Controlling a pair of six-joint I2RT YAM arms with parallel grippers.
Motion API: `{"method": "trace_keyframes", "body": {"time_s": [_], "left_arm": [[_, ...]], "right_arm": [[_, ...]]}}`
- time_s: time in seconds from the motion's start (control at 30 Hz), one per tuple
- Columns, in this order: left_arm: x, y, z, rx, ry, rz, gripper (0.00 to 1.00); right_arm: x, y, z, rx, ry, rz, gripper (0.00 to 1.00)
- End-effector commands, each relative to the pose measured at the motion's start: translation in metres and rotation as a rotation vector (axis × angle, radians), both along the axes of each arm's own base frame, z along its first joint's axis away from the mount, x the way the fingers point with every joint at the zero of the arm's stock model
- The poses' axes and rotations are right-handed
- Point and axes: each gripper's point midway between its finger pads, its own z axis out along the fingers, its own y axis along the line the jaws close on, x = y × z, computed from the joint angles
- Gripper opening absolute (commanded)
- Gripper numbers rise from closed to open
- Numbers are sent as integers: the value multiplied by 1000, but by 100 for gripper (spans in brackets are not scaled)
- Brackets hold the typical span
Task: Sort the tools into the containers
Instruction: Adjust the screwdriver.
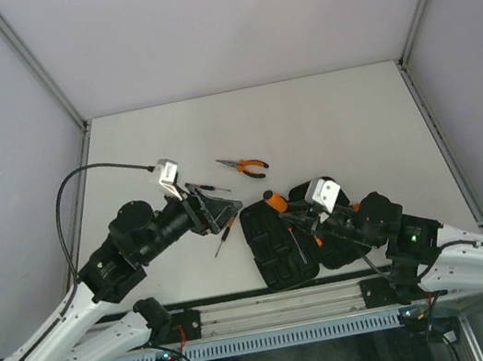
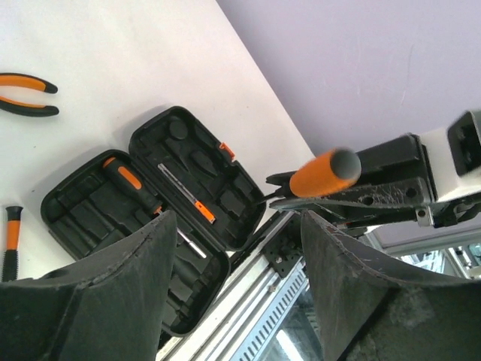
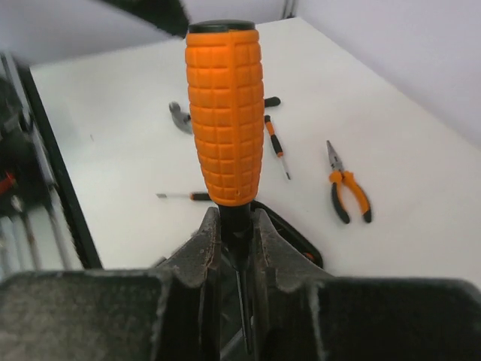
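Note:
The black tool case (image 1: 279,263) lies open at the near edge, with an orange-and-black screwdriver (image 2: 124,177) and a slim tool (image 2: 184,195) resting in its slots. My right gripper (image 3: 237,226) is shut on the black neck of a thick screwdriver (image 3: 225,113), whose orange handle (image 1: 274,201) stands up over the case. Just left of the case my left gripper (image 1: 233,210) hangs open (image 2: 240,256) with nothing between its fingers. Needle-nose pliers (image 1: 244,167) lie on the table behind the case. Two thin screwdrivers (image 1: 223,237) (image 1: 207,186) lie near the left gripper. Part of a hammer (image 3: 179,116) shows behind the handle.
The aluminium rail (image 1: 274,310) runs along the table's near edge, right below the case. White walls close in the table on three sides. The right arm (image 2: 391,177) reaches across the upper right of the left wrist view.

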Motion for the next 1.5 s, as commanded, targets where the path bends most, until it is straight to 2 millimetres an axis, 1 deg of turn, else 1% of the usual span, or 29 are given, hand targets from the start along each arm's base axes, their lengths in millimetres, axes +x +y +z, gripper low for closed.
{"method": "trace_keyframes", "body": {"time_s": [0.0, 0.1, 0.23, 0.3, 0.43, 0.57, 0.73, 0.8, 1.0, 1.13, 1.2, 1.27, 1.47], "left_arm": [[-5, 3, 13, 29, -44, -30, 71], [-8, 0, 9, 59, -29, -61, 72], [-16, -8, 4, 75, -17, -113, 74], [-21, -12, 4, 81, -21, -138, 76], [-32, -24, 1, 97, -23, -196, 79], [-45, -40, -15, 132, -3, -268, 80], [-56, -61, -45, 194, 46, -350, 79], [-61, -68, -53, 214, 58, -385, 78], [-73, -86, -76, 267, 98, -462, 68], [-77, -89, -89, 293, 122, -486, 62], [-79, -89, -95, 298, 131, -494, 57], [-81, -91, -96, 294, 132, -505, 50], [-81, -91, -98, 288, 135, -500, 21]], "right_arm": [[-18, 3, -9, -239, -306, 220, 0], [-24, 2, -17, -332, -392, 291, 0], [-34, 1, -35, -478, -493, 416, 0], [-34, -1, -43, -548, -527, 454, 0], [-32, -2, -52, -660, -587, 498, 0], [-26, 2, -46, -713, -665, 493, 0], [-26, 8, -36, -700, -740, 493, 0], [-27, 10, -33, -700, -760, 491, 0], [-26, 7, -31, -725, -793, 475, 0], [-26, 5, -23, -709, -810, 459, 0], [-28, 4, -20, -697, -817, 456, 0], [-29, 3, -19, -693, -821, 457, 0], [-30, 5, -23, -704, -814, 467, 6]]}}
